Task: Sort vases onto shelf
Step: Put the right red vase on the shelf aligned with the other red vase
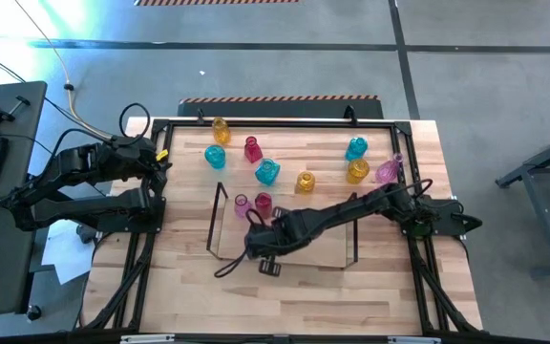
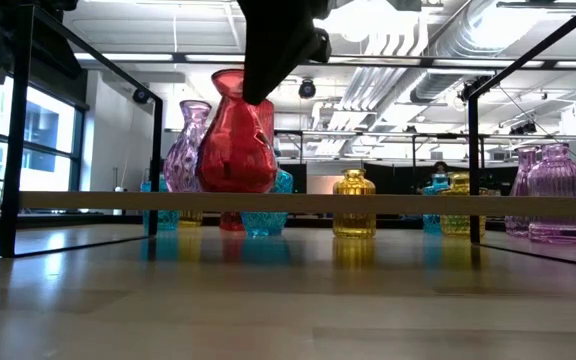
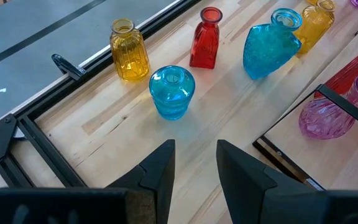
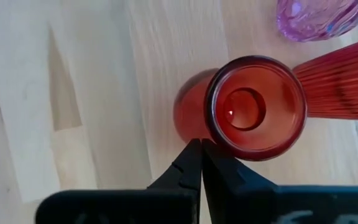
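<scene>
Right end effector (image 4: 201,152), clenched empty, touches the red vase (image 4: 257,109) on the shelf (image 1: 220,205); left end effector (image 3: 194,165), released, waits at nine o'clock

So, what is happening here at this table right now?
A two-armed robot is sorting small coloured glass vases onto a wooden shelf on the wooden table. The right gripper reaches over the shelf with its fingers shut, right at the rim of a red vase that stands on the shelf beside a purple vase. Whether it pinches the rim is hard to tell. The left gripper waits half open at the table's left edge, holding nothing. Other vases stand on the table behind the shelf.
</scene>
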Action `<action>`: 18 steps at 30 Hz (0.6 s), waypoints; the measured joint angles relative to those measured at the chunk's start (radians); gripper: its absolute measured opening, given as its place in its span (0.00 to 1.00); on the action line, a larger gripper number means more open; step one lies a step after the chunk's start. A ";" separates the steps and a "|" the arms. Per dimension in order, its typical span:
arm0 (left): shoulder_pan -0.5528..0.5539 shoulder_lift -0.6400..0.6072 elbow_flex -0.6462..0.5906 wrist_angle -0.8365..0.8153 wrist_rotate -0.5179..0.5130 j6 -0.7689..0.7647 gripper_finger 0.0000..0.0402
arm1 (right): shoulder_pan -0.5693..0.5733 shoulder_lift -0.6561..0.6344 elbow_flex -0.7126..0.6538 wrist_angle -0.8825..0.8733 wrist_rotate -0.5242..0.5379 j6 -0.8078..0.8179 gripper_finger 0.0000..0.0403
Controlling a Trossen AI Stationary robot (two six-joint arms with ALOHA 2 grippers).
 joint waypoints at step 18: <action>0.000 0.000 0.000 -0.004 0.002 0.000 0.28 | -0.008 0.000 0.000 -0.020 -0.021 0.059 0.00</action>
